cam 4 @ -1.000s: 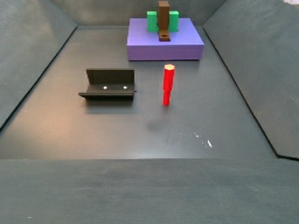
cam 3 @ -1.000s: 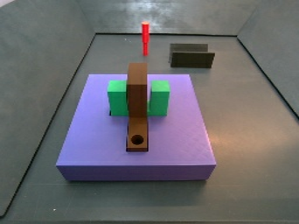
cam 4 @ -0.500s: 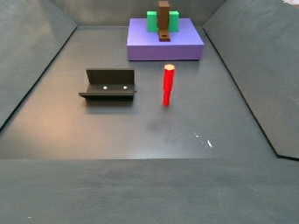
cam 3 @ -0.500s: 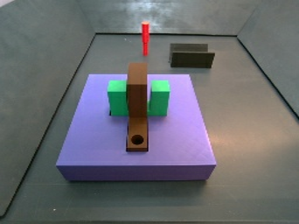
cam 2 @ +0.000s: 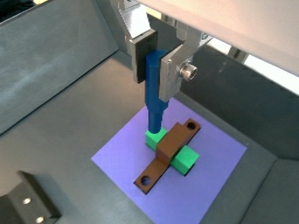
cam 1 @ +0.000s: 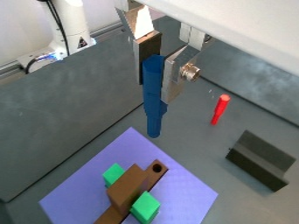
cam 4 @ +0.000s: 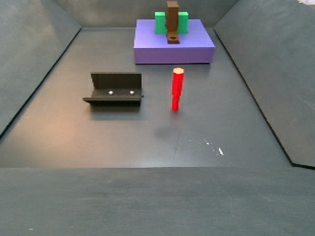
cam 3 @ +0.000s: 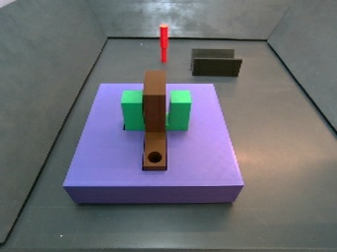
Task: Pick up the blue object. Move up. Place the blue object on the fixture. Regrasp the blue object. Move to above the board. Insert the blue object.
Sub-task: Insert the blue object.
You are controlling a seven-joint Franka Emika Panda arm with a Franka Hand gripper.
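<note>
In both wrist views my gripper [cam 1: 156, 74] [cam 2: 156, 66] is shut on the blue object [cam 1: 153, 98] [cam 2: 156, 87], a thin blue peg hanging upright from the pads. Below it lies the purple-blue board [cam 1: 82, 197] [cam 2: 126, 153] with its green block [cam 2: 181, 159] and brown bar [cam 1: 135, 185] [cam 2: 170, 153]. The bar's round hole [cam 3: 156, 157] is empty. The dark fixture [cam 1: 260, 157] [cam 3: 216, 63] [cam 4: 117, 89] stands on the floor away from the board. Neither the gripper nor the blue object shows in the side views.
A thin red peg [cam 1: 219, 108] [cam 3: 165, 41] [cam 4: 176, 89] stands upright on the grey floor beside the fixture. Grey walls enclose the floor on all sides.
</note>
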